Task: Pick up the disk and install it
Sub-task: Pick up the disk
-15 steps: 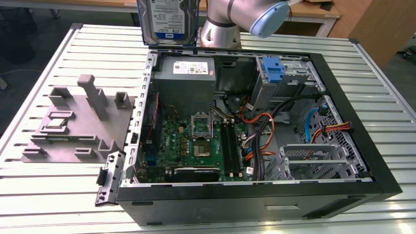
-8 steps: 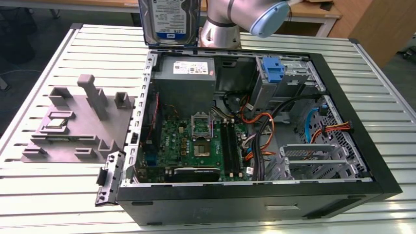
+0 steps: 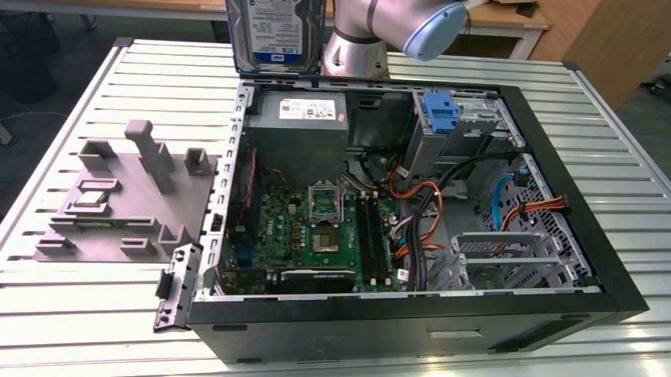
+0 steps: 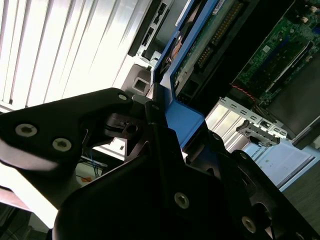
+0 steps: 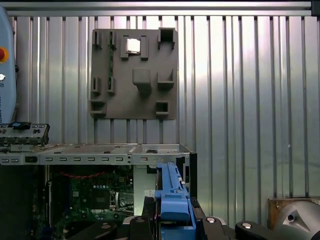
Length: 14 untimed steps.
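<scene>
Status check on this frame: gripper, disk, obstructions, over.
Gripper shut on the disk. Disk aloft, label showing, above open computer case, not installed. Orange cables strung across case interior near the drive cage.

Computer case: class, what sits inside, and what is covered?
Inside: green motherboard, grey power supply, orange cables, blue caddy. What lies under the cables is covered. The pincer holds the disk outside.
</scene>
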Available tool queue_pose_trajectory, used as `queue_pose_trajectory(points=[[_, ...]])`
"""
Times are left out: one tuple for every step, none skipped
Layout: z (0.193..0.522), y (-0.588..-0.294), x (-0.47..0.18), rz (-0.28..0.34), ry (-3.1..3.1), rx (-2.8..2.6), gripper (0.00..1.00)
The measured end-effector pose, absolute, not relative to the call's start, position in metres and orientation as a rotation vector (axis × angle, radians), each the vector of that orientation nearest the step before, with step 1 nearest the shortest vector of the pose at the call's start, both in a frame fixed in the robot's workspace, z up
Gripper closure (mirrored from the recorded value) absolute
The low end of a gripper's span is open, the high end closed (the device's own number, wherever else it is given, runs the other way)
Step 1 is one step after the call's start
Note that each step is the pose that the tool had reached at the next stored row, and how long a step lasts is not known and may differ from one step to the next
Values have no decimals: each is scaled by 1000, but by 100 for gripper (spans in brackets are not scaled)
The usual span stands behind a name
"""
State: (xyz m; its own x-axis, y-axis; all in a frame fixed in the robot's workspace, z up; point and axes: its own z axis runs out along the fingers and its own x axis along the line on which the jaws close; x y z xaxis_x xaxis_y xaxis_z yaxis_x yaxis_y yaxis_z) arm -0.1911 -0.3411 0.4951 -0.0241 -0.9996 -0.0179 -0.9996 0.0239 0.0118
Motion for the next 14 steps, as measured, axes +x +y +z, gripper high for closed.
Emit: queue_pose_trajectory(points=[[495, -341, -191, 33, 2245, -2191, 63], [495, -341, -190, 33, 2245, -2191, 63], [495, -341, -190, 33, 2245, -2191, 63], [495, -341, -190, 33, 2245, -2191, 63], [495, -341, -189, 33, 2245, -2191, 63], [495, -341, -189, 33, 2245, -2191, 63], [495, -341, -188, 33, 2245, -2191, 63], [495, -341, -188, 33, 2245, -2191, 63], [495, -341, -187, 33, 2245, -2191, 63], [495, -341, -187, 33, 2245, -2191, 63], [495, -341, -186, 33, 2245, -2191, 63], [495, -341, -186, 33, 2245, -2191, 63], [495, -341, -185, 33, 2245, -2191, 63], [495, -341, -185, 33, 2245, -2191, 63]])
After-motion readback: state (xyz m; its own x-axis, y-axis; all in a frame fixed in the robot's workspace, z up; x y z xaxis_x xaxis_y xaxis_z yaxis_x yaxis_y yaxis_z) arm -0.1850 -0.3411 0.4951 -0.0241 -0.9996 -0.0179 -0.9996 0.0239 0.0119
